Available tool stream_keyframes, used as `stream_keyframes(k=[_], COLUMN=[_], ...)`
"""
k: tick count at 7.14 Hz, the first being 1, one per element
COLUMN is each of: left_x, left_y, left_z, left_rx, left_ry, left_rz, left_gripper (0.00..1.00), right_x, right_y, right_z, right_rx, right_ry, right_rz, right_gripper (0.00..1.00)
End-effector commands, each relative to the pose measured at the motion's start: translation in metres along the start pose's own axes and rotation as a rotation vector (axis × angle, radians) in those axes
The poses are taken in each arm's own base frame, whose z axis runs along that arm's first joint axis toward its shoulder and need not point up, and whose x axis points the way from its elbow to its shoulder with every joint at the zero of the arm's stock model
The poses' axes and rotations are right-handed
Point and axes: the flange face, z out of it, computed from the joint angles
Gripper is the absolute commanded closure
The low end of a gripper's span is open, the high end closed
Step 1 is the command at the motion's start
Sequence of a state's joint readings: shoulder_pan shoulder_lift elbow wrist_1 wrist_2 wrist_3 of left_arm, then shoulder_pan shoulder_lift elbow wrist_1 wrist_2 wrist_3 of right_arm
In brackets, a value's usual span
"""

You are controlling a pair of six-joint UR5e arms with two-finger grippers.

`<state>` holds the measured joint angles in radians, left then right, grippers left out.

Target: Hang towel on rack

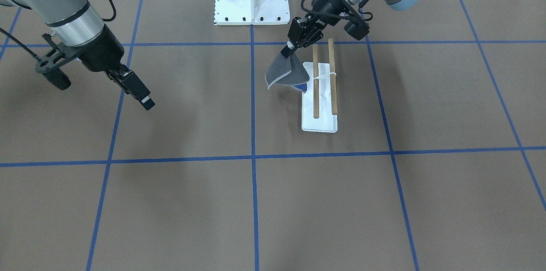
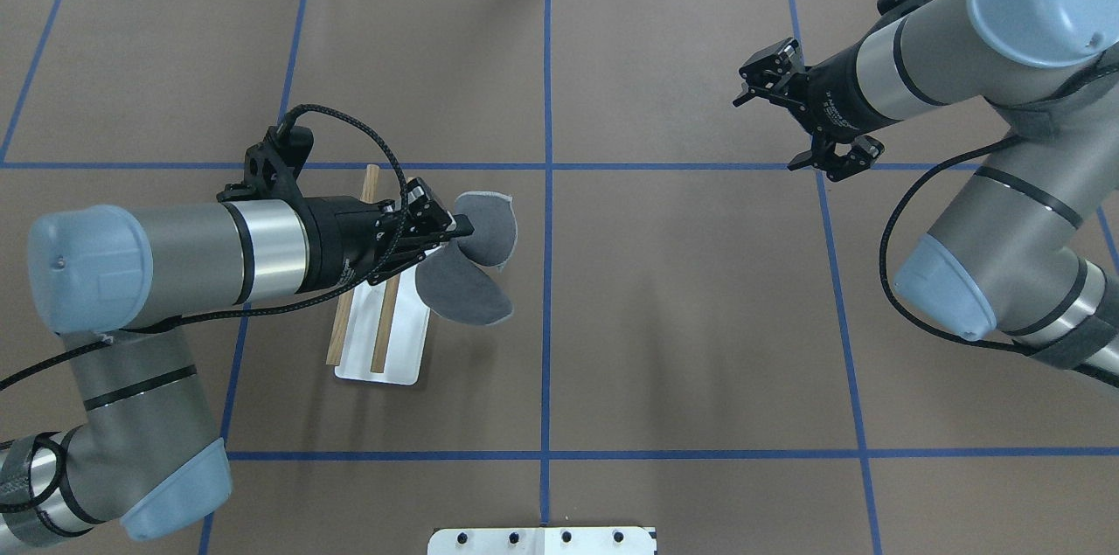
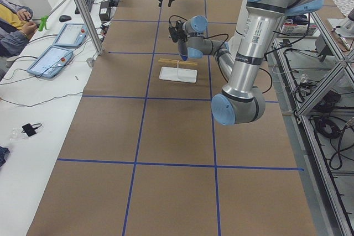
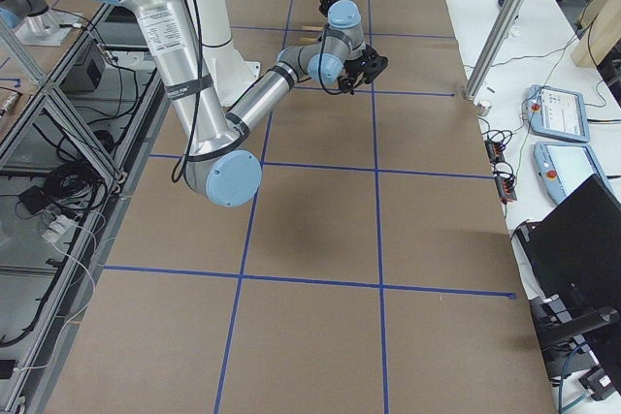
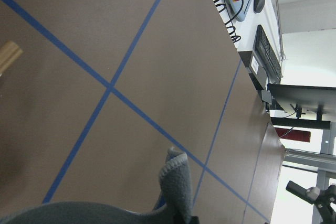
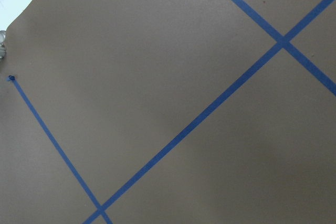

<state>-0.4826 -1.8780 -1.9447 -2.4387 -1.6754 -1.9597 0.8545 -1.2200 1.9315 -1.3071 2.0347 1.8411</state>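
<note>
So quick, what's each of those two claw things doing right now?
Left end effector: closed on the towel, holding it up beside the rack.
Right end effector: wide open, holding nothing, off to the side above the table.

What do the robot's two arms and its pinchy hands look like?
Both arms are thick silver-grey tubes with light blue caps at the joints and black rings around them. Each ends in a shiny metal band, then a black wrist. The left gripper and right gripper are black, boxy, with two short fingers. A black braided cable loops beside each wrist, next to a small black camera bracket.
</note>
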Motion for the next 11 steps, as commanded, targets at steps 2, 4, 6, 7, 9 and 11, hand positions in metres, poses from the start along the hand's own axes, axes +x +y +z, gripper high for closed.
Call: stream_keyframes(k=[2,4,6,7,9,11], left_x=[-0.067,-0.07,-0.061,-0.064,-0.081,-0.098], left_y=[-0.027,-0.051,-0.075,-0.085,-0.101,-0.11], left_z=[-0.037,-0.057,-0.068,-0.073,-0.08,-0.084], left_rx=[-0.001,0.038,0.086,0.108,0.147,0.169], left_ry=[0.016,0.052,0.068,0.063,0.03,-0.003], left_rz=[0.004,0.006,0.005,0.002,-0.006,-0.013], left_gripper=[1.0,1.0,1.0,1.0,1.0,1.0], right_x=[0.004,0.004,0.005,0.006,0.009,0.01], right_y=[-0.011,-0.013,-0.015,-0.017,-0.027,-0.036], right_z=[0.01,0.009,0.013,0.014,0.02,0.024], right_rx=[0.016,0.02,0.022,0.027,0.043,0.052], right_ry=[0.021,0.019,0.027,0.028,0.042,0.053], right_rz=[0.009,0.011,0.018,0.019,0.005,-0.004], right_gripper=[0.0,0.0,0.0,0.0,0.0,0.0])
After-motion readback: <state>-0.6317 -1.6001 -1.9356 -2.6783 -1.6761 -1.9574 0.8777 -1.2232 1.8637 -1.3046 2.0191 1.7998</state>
